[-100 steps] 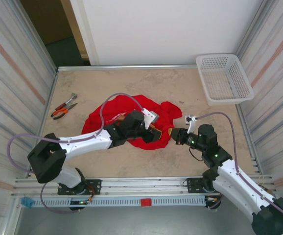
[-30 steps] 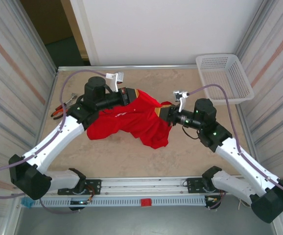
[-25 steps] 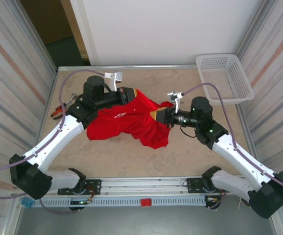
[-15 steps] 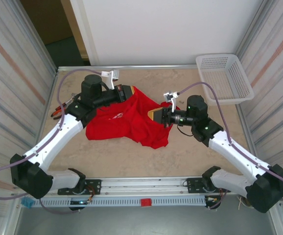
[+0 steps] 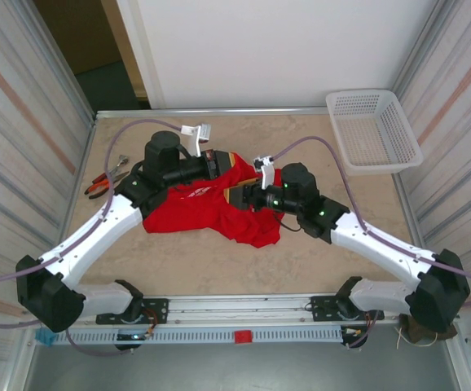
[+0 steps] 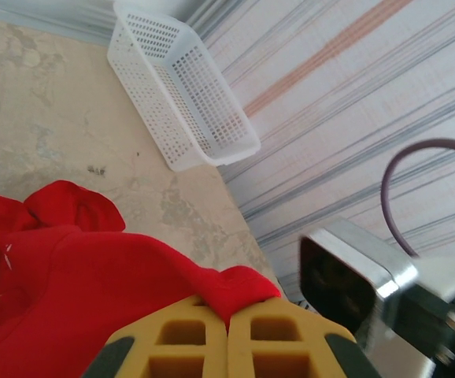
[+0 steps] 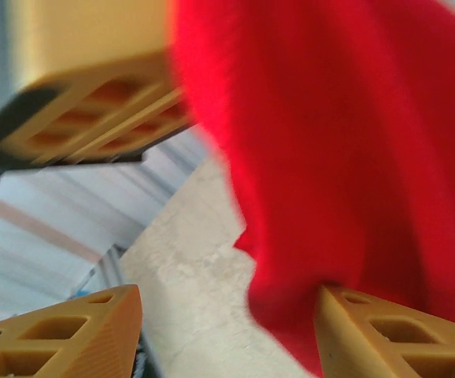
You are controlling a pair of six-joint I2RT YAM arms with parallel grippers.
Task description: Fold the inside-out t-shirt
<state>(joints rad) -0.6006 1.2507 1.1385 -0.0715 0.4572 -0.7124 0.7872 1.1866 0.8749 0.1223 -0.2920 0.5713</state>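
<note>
The red t-shirt (image 5: 211, 210) lies bunched mid-desk (image 5: 178, 261) with one edge lifted clear, probably so it can be spread flat before folding. The left hand (image 6: 227, 319) is clenched on that raised edge. The right hand (image 7: 227, 295) stands released, fingers apart, with cloth hanging between them and seemingly brushing one.

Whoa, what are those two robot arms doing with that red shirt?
They are working on folding a red t-shirt on the table. The left end effector is shut on a pinch of the cloth and holds one edge, while the rest lies crumpled on the table. The right end effector is close beside it with its fingers apart. Cloth hangs against one of them but is not pinched. The shirt is not folded yet.
</note>
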